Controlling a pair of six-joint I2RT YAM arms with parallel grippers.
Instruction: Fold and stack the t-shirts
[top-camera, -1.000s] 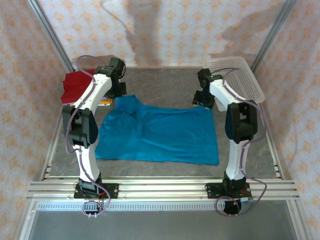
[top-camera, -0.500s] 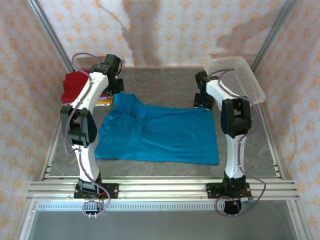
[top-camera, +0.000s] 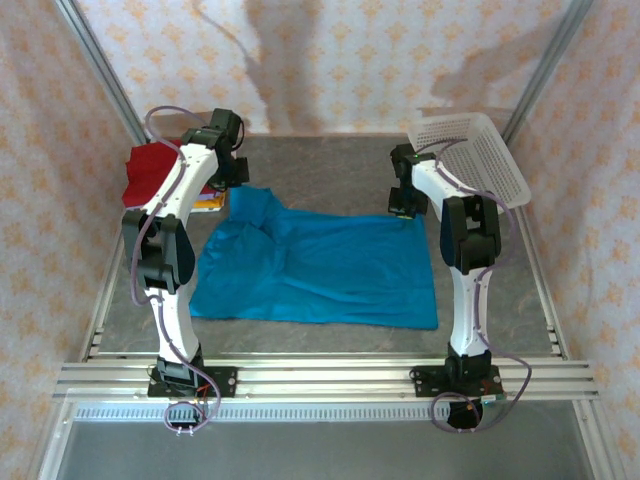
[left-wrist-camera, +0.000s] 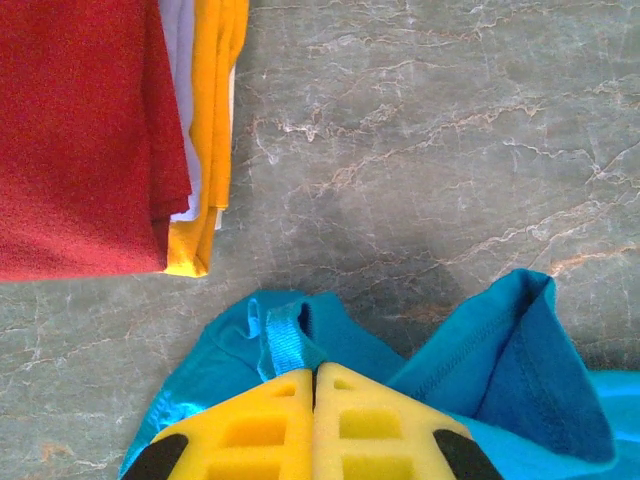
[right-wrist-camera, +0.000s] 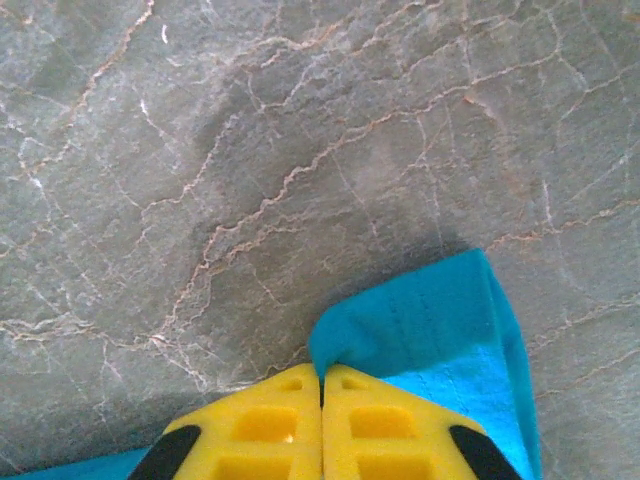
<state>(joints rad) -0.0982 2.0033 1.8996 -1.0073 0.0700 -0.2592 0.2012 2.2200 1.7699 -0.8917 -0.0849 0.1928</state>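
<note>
While pressed tight together, pinching a bunched fold of the large teal-blue t-shirt (top-camera: 320, 275) at its far-left corner with the 2 yellow fingers of the left gripper (left-wrist-camera: 313, 375). Likewise shut with no gap at the right gripper (right-wrist-camera: 321, 380), clamping the same shirt's hemmed far-right corner, with the cloth curled up into the fingers above the grey marbled tabletop (top-camera: 330, 165).

Seen from above, spread mostly flat across the middle of the table, wrinkled and humped toward the far left, with the near edge lying straight and well short of the 2 arm bases.

Just left of the bunched corner, and apart from the blue cloth, a folded stack: a red t-shirt (left-wrist-camera: 75, 130) on top, a thin pale layer (left-wrist-camera: 178, 60) beneath it, then an orange-yellow t-shirt (left-wrist-camera: 215, 130), the lower edges showing along the pile's right side.

At the far right, propped at a tilt in the corner of the enclosure, a white perforated plastic basket (top-camera: 480, 155), beyond the right arm and clear of the blue shirt.
</note>
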